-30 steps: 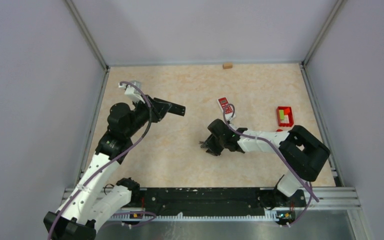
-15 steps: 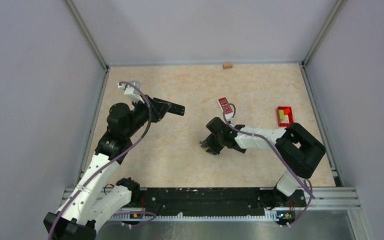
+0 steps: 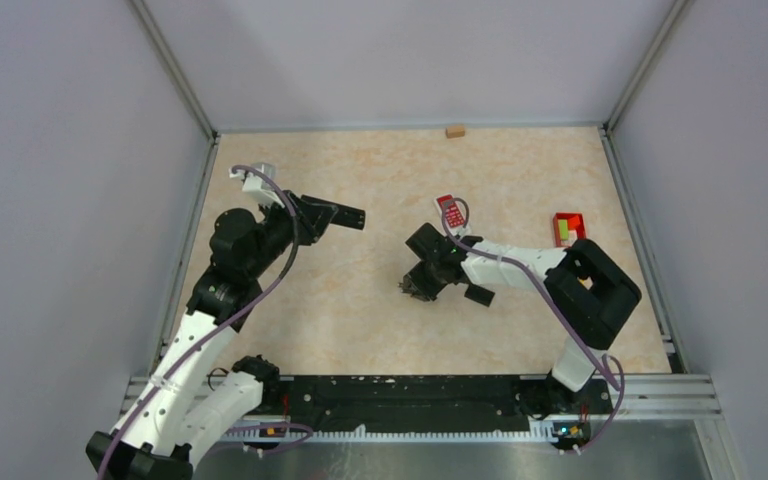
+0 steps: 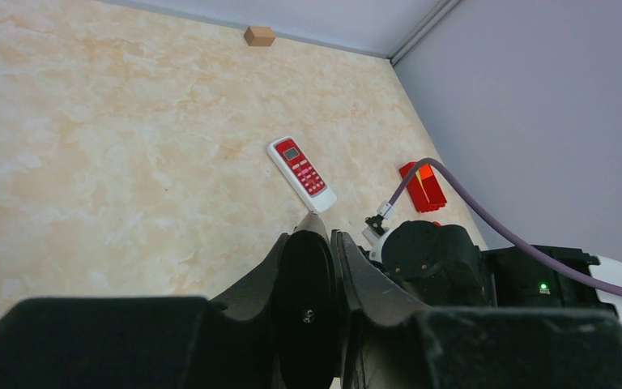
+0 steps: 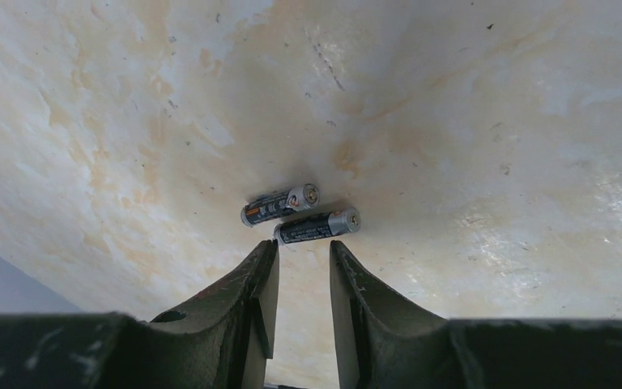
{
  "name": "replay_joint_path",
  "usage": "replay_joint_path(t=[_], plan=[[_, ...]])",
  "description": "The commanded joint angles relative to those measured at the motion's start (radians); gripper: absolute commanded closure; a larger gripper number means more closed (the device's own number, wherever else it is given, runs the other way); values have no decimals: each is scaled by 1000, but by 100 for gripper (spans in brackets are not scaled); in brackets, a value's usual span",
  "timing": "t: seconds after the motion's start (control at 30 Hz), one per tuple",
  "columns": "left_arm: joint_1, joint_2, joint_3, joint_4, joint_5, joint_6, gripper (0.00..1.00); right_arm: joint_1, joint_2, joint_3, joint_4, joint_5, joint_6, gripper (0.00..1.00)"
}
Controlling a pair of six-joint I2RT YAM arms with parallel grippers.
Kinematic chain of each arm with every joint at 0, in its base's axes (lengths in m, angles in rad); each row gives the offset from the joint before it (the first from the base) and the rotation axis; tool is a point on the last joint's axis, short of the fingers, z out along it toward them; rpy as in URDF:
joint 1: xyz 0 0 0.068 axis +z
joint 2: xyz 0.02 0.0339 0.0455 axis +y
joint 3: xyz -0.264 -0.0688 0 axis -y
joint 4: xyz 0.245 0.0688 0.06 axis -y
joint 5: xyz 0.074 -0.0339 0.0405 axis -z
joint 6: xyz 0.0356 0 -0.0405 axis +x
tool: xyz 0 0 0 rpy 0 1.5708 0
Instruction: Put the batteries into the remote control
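Spotted the right hand (image 3: 418,290) creeping a touch toward the far edge since a second ago, elbow tucked in from the right edge. The left hand (image 3: 357,217) has barely moved. Right now: right-hand fingers (image 5: 261,284) spread a little, gripping nothing, low over the middle of the surface (image 3: 360,330). Just past the tips, two batteries (image 5: 317,226) lying side by side. Remote (image 3: 450,211) flat, buttons up, between that hand and the far edge. Left hand closed on a black object, held toward the left edge. Also a red box (image 3: 568,229) by the right edge and a wooden block (image 3: 454,131) at the far edge.
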Motion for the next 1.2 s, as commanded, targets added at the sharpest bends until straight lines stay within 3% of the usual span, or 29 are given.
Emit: replay_joint_path(t=[0.0,0.7,0.9,1.17], plan=[[5,-22,32,19,-17,0,100,-14,19,55,-70,18,-2,70],[7,-47,20,2,-75,12,100,-23,179,256,-287,16,-30,77],[7,-60,16,-8,-113,18,100,-24,188,285,-324,17,-49,100],[7,-35,18,10,-39,14,100,-21,35,263,-403,180,-101,100]])
